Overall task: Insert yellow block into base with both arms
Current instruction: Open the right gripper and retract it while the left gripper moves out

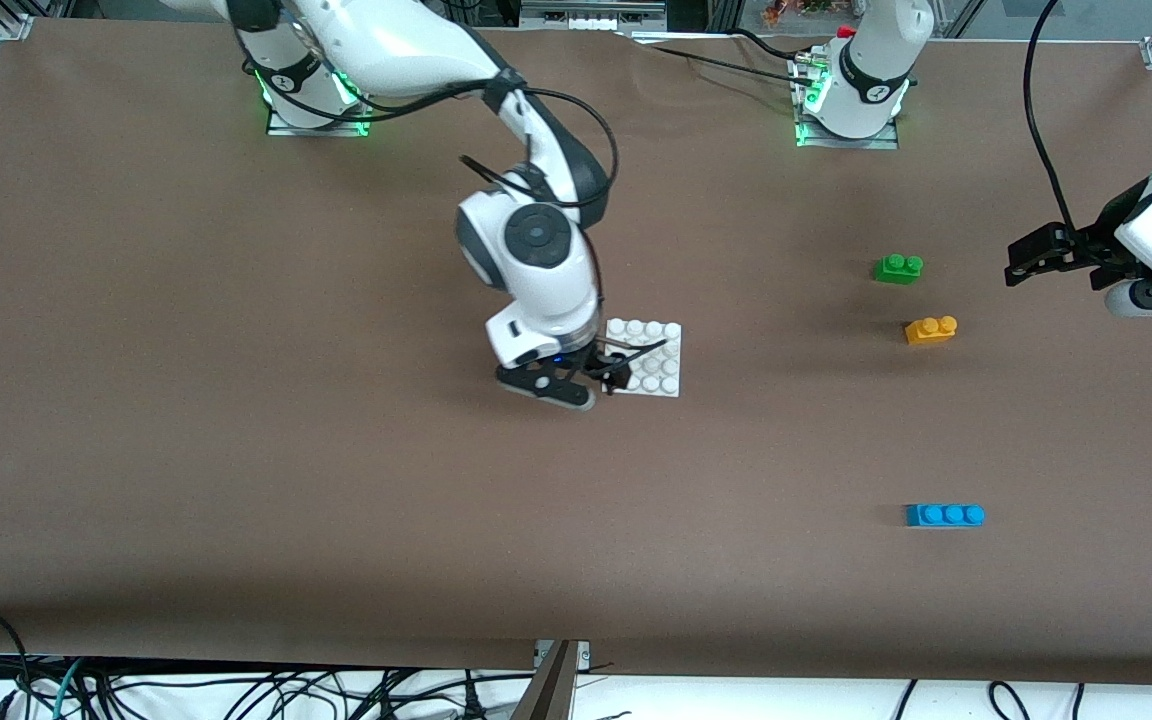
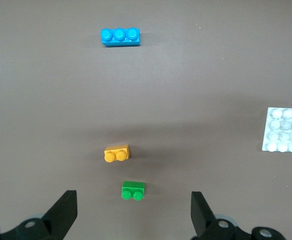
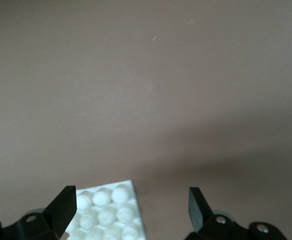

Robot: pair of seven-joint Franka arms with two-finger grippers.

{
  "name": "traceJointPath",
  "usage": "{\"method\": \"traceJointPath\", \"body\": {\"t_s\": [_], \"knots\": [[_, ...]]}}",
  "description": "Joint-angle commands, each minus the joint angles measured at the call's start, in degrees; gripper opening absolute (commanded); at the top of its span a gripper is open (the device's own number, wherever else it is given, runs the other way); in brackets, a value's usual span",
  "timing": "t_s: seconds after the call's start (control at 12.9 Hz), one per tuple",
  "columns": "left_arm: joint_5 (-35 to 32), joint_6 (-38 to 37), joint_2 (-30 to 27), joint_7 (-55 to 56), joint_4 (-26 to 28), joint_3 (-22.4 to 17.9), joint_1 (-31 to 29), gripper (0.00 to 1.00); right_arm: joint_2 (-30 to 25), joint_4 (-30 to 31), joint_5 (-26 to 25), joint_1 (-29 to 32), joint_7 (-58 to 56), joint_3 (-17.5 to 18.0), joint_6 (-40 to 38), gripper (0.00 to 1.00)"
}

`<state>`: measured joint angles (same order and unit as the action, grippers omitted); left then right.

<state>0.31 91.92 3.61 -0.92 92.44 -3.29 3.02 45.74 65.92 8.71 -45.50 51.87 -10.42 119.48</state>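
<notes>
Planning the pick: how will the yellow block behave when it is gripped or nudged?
The yellow block looks like stiff moulded plastic, so it probably won't deform. Small, so likely light and apt to slide on the smooth table if nudged. It lies flat and squat with flat sides, so tipping or rolling seems unlikely.

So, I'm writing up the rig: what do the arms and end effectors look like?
Both arms are glossy white with black joint sections. The right arm has a round dark grey cap and looping black cables. Green lights glow at both bases. The left end effector and right end effector are black, two-fingered.
</notes>
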Motion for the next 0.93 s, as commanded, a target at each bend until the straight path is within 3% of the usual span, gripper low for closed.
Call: {"method": "traceJointPath", "body": {"t_s": [0.0, 0.31, 0.85], "knots": [[0.2, -1.5, 0.8, -1.2, -1.9, -0.3, 0.1, 1.00, -7.5, 3.5, 1.2, 4.4, -9.2, 0.4, -8.4, 0.99], [0.1, -1.6, 0.9, -1.4, -1.2, -0.5, -0.3, 1.00, -18.5, 10.5, 1.2, 11.1, -19.2, 0.4, -17.2, 1.00], [0.1, 0.6, 1.0, -1.9, 4.3, -0.8, -4.2, 1.00, -27.6, 10.6, 0.8, 23.3, -35.7, 0.5, -32.4, 1.00]]}}
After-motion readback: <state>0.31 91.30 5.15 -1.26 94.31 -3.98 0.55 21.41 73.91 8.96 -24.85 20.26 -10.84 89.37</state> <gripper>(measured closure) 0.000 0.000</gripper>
